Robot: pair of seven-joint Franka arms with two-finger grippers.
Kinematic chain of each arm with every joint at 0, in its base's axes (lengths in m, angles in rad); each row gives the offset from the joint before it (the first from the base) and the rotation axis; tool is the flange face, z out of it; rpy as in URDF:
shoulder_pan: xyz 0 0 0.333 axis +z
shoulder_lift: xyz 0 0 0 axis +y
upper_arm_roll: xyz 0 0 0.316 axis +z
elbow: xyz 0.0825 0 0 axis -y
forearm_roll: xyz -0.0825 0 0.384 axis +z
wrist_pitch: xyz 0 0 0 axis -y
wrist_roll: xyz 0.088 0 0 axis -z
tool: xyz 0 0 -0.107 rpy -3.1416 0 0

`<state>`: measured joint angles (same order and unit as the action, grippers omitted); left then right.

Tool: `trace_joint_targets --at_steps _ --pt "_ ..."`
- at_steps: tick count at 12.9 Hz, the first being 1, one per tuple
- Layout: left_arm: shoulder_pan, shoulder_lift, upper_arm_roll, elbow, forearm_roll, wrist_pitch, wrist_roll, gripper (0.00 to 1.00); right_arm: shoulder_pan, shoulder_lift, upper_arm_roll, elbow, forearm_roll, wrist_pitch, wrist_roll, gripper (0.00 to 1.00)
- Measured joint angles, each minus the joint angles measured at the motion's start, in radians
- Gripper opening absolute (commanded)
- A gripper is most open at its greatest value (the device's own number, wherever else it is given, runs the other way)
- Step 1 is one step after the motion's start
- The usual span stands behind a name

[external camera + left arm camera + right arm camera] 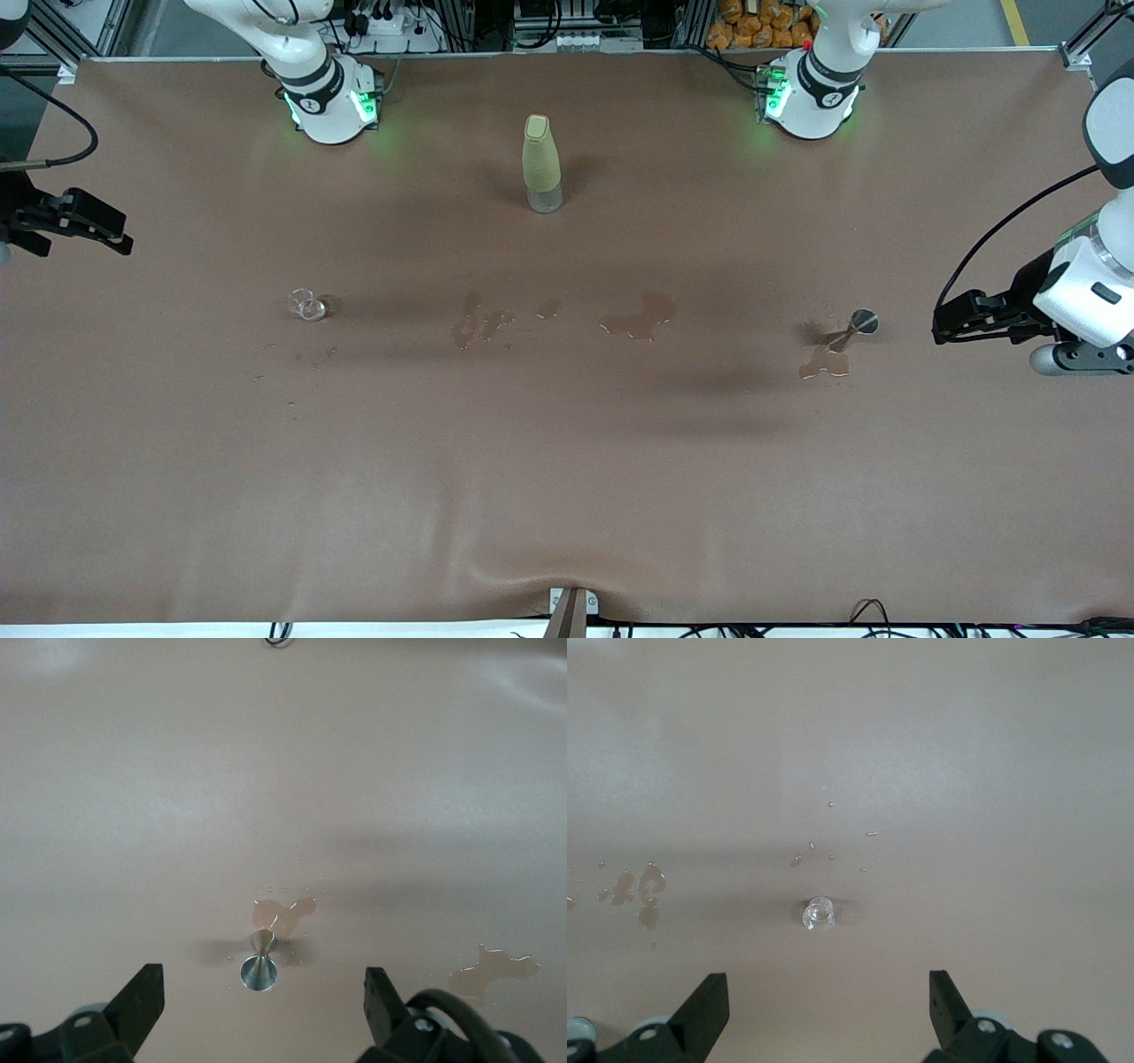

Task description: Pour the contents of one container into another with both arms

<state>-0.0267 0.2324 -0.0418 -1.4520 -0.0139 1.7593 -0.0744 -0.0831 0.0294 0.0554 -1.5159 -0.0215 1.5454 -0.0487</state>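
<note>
Puddles: wet patches [638, 317] lie in a row on the brown table cover [567, 496] between the 2 small vessels, and 1 more [826, 363] lies against the cup, a little nearer the front camera than it; spilled liquid, I judge.
Stemmed metal cup: the tiny grey cup [852, 328] stands upright toward the left arm's end of the table, round mouth facing up.
Glass beaker: the tiny clear beaker [307, 305] stands toward the right arm's end, well apart from the cup and about level with it, with droplets around it.
Left gripper: the left gripper [961, 321] hangs over the table edge just beside the cup, fingers spread wide and holding nothing; in its wrist view the cup [260, 967] sits between the 2 fingertips, lined up for a grasp.
Right gripper: the right gripper [93, 229] is at its own end, fingers spread and empty, aimed at the beaker [818, 914].
Bottle: a tall yellow-green bottle [541, 164] stands upright, farthest from the front camera, between the 2 bases, untouched.
</note>
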Motion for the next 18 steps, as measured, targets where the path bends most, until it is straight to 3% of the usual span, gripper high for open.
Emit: trace_joint_targets --at_steps 18 --pt "-0.001 0.000 -0.002 0.000 0.000 0.000 0.000 1.00 0.001 0.007 0.006 0.007 0.006 0.015 0.001 1.00"
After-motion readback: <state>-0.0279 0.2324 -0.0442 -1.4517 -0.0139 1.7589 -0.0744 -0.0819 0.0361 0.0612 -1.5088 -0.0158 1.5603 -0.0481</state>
